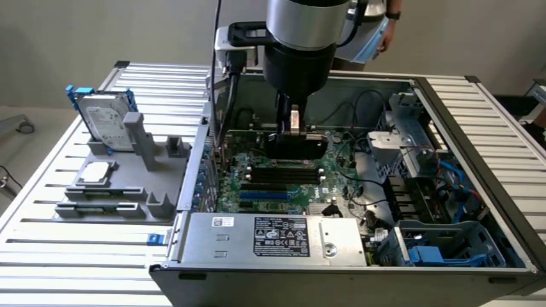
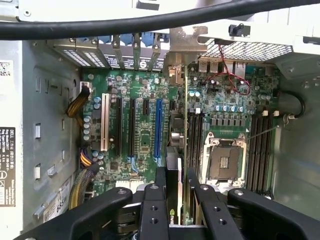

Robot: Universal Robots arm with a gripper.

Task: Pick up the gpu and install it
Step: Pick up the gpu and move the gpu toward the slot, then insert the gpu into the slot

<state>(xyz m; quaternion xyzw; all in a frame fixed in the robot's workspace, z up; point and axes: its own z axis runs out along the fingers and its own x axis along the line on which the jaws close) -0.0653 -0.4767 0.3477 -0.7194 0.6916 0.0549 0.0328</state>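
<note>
Jaws are clamped on the gpu (image 1: 298,147), which the gripper (image 1: 295,133) holds upright on its long edge inside the open computer case (image 1: 461,109), low over the green motherboard (image 1: 282,192). Seen from the wrist, the gripper (image 2: 176,180) pinches the thin card edge-on; the gpu (image 2: 186,125) runs between the long blue slot (image 2: 158,127) and the square processor socket (image 2: 222,162), and whether it is seated cannot be told. Outside the case, at the exterior view's left, a hard drive in a blue frame (image 1: 107,118) stands in a grey holder (image 1: 128,185). A person (image 1: 384,25) stands behind the table.
</note>
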